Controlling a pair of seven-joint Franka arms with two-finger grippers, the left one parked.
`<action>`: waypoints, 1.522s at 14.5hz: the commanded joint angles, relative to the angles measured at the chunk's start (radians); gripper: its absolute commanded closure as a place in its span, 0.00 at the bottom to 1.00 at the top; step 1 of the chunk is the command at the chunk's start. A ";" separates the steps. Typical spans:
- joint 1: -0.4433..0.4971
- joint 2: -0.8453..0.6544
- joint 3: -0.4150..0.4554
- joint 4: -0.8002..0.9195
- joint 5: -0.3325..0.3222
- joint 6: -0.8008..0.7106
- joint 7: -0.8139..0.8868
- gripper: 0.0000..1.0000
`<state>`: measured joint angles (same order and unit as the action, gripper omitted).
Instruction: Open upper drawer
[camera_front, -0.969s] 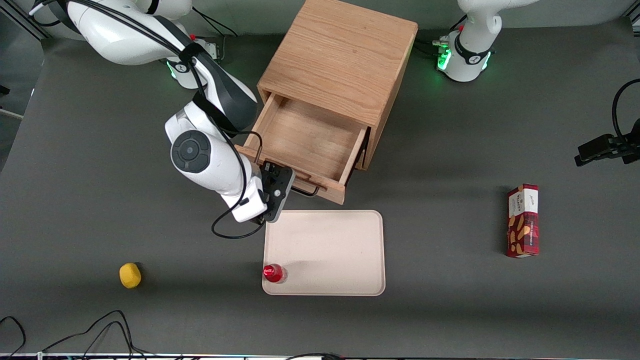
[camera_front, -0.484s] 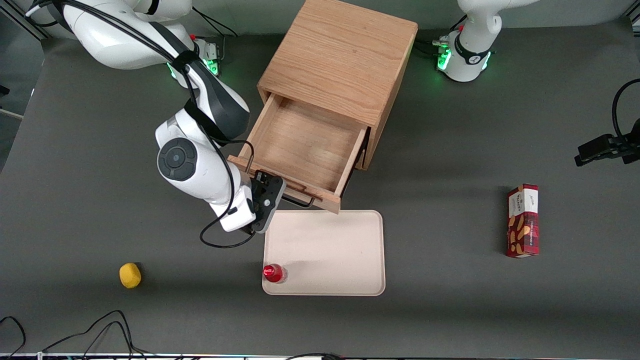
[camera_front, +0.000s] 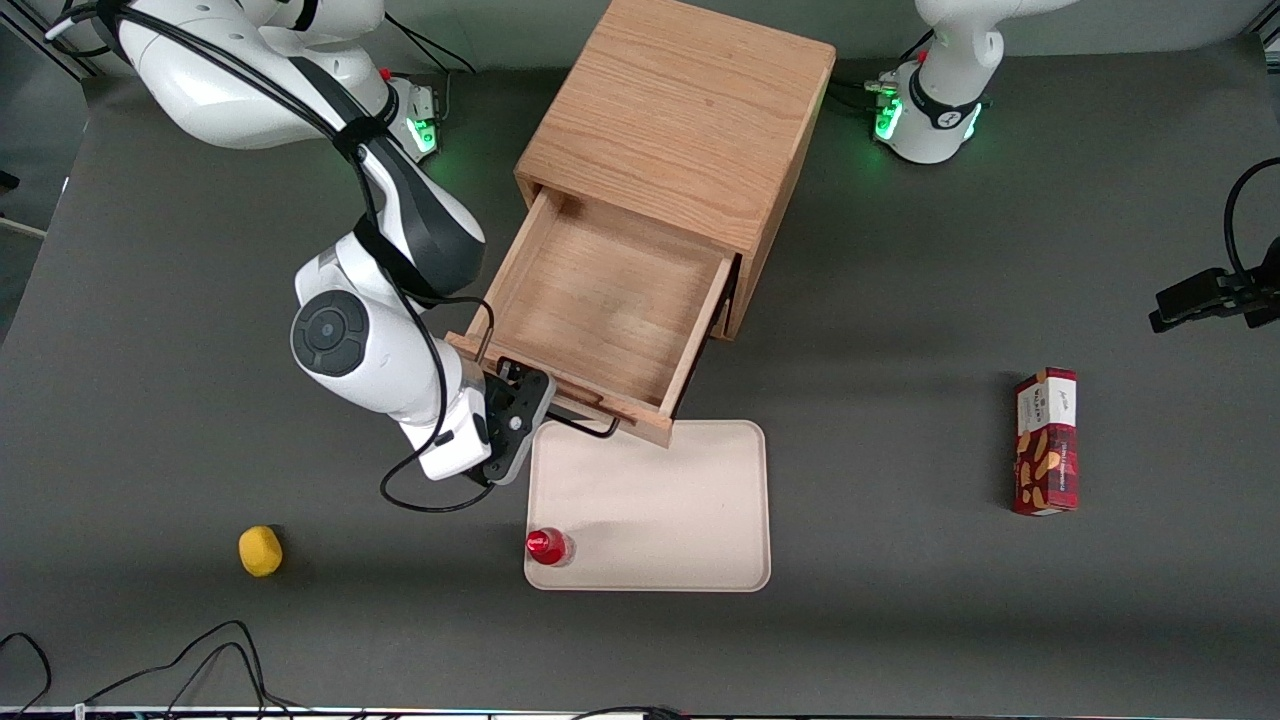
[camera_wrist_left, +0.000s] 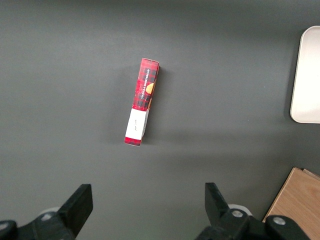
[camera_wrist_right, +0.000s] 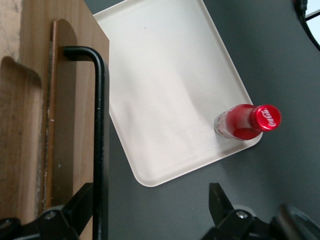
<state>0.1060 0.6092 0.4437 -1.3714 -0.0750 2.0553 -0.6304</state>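
The boxy wooden cabinet (camera_front: 690, 110) has its upper drawer (camera_front: 600, 300) pulled far out, showing a bare wooden inside. The drawer front (camera_wrist_right: 35, 125) carries a thin black wire handle (camera_front: 590, 427) (camera_wrist_right: 100, 140) that overhangs the tray's edge. My gripper (camera_front: 520, 400) (camera_wrist_right: 147, 210) sits at the front of the drawer, at the handle's end toward the working arm. It is open, fingers spread wide. The handle bar runs just inside one finger (camera_wrist_right: 75, 207) and touches it; the other finger (camera_wrist_right: 220, 200) hangs over bare table. The lower drawer is hidden under the upper one.
A cream tray (camera_front: 650, 505) (camera_wrist_right: 165, 95) lies in front of the drawer, with a red cola bottle (camera_front: 547, 546) (camera_wrist_right: 247, 121) upright in one corner. A yellow lump (camera_front: 260, 551) lies toward the working arm's end. A red snack box (camera_front: 1046, 441) (camera_wrist_left: 142, 102) lies toward the parked arm's.
The upper drawer has slid further out toward the front camera, its front now over the tray's edge. My gripper moved with the handle the same way.
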 joint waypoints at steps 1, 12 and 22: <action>-0.005 0.020 0.004 0.028 -0.012 0.009 -0.020 0.00; -0.005 -0.081 -0.017 0.025 -0.011 0.011 -0.015 0.00; -0.064 -0.394 -0.176 -0.145 0.254 -0.050 0.192 0.00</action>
<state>0.0520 0.3349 0.3199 -1.4071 0.1479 2.0389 -0.4829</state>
